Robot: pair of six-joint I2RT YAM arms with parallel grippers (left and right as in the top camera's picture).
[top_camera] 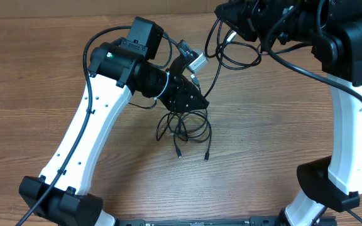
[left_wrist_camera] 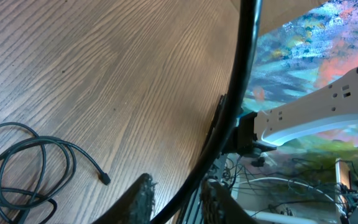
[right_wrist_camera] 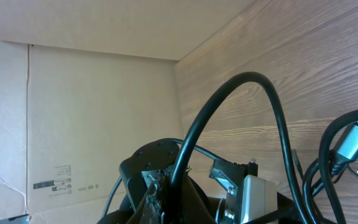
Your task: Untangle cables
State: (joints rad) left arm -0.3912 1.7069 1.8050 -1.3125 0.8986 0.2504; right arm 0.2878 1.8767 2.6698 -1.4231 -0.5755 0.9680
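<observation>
A loose heap of thin black cables [top_camera: 184, 127] lies mid-table, two plug tips [top_camera: 180, 155] pointing toward the front edge. More loops [top_camera: 236, 55] hang at the back from my right gripper [top_camera: 230, 17]. In the right wrist view that gripper [right_wrist_camera: 166, 186] is shut on a cable [right_wrist_camera: 247, 78] that arches up and over. One strand [top_camera: 217, 72] runs down to my left gripper [top_camera: 200, 99]. In the left wrist view this strand [left_wrist_camera: 238, 93] passes between the gripper's [left_wrist_camera: 179, 199] fingers [left_wrist_camera: 138, 199]; it slants up from beside the left finger toward the right one. The heap [left_wrist_camera: 23, 165] and a plug [left_wrist_camera: 104, 179] show below left.
The left arm [top_camera: 99, 125] slants from the front left to mid-table. The right arm [top_camera: 347, 125] rises at the right edge and bends across the back. A cardboard wall [right_wrist_camera: 98, 112] stands behind the table. The table's far edge [left_wrist_camera: 229, 102] runs close to the right gripper.
</observation>
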